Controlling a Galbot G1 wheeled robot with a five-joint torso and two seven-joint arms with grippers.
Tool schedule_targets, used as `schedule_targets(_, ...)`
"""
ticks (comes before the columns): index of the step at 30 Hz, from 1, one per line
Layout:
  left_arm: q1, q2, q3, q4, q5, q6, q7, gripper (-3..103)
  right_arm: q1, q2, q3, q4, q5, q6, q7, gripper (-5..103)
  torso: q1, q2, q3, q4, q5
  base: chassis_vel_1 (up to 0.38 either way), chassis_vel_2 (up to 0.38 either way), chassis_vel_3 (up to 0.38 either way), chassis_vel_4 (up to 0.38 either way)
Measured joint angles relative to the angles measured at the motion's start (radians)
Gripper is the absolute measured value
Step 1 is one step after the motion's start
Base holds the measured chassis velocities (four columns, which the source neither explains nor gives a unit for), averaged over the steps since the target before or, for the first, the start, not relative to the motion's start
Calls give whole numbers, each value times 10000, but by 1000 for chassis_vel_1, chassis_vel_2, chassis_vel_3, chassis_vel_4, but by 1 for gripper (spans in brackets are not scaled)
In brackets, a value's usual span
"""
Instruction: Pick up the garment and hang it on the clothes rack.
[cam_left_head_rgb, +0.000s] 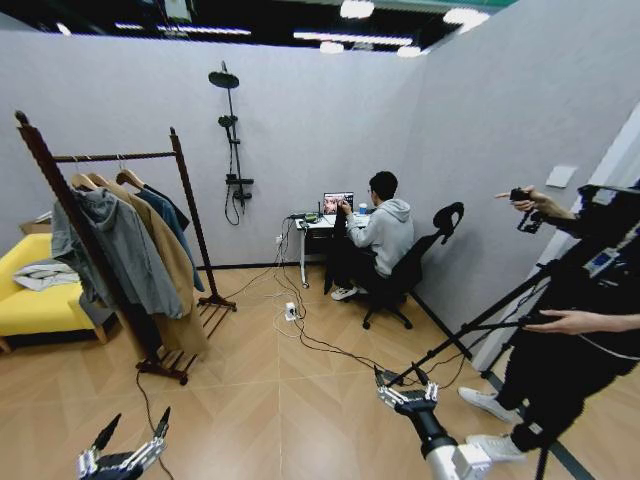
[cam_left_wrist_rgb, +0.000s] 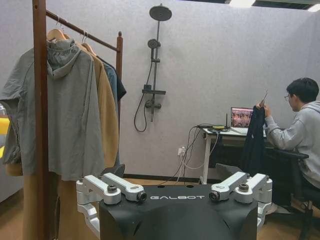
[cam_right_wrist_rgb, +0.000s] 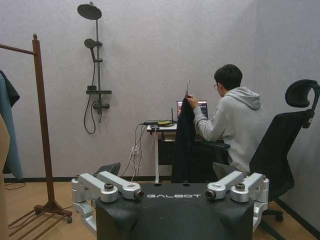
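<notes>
Head view: tall dark reddish-brown wooden clothes rack (cam_left_head_rgb: 120, 240) stands on the floor at left, carrying a grey hooded jacket (cam_left_head_rgb: 115, 245) and a long tan coat (cam_left_head_rgb: 172, 265). Low down, the left gripper (cam_left_head_rgb: 128, 450) and right gripper (cam_left_head_rgb: 400, 385) hang spread and empty. Left wrist view: a seated person's hand (cam_left_wrist_rgb: 262, 106) holds up the black garment (cam_left_wrist_rgb: 254, 140) at the white desk's (cam_left_wrist_rgb: 225, 132) edge. Right wrist view: the garment hangs between that person and the desk.

Both robot arms hang low at the bottom of the head view. The left claw (cam_left_head_rgb: 128, 440), at lower left, has its dark fingers spread apart and empty. The right claw (cam_left_head_rgb: 403, 385), at lower centre-right, extends forward on a black wrist, fingers parted, holding nothing.
</notes>
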Motion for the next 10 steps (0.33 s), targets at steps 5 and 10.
schedule_targets(5, 0, 0, 0, 0, 0, 0, 0, 100, -77, -10, 159, -147, 1, 26, -5, 100, 0, 0, 0, 0, 1, 0, 0, 0, 0)
schedule_targets(10, -1, 0, 0, 0, 0, 0, 0, 100, -230, -41, 617, -36, 346, 9, -306, 100, 0, 0, 0, 0, 1, 0, 0, 0, 0)
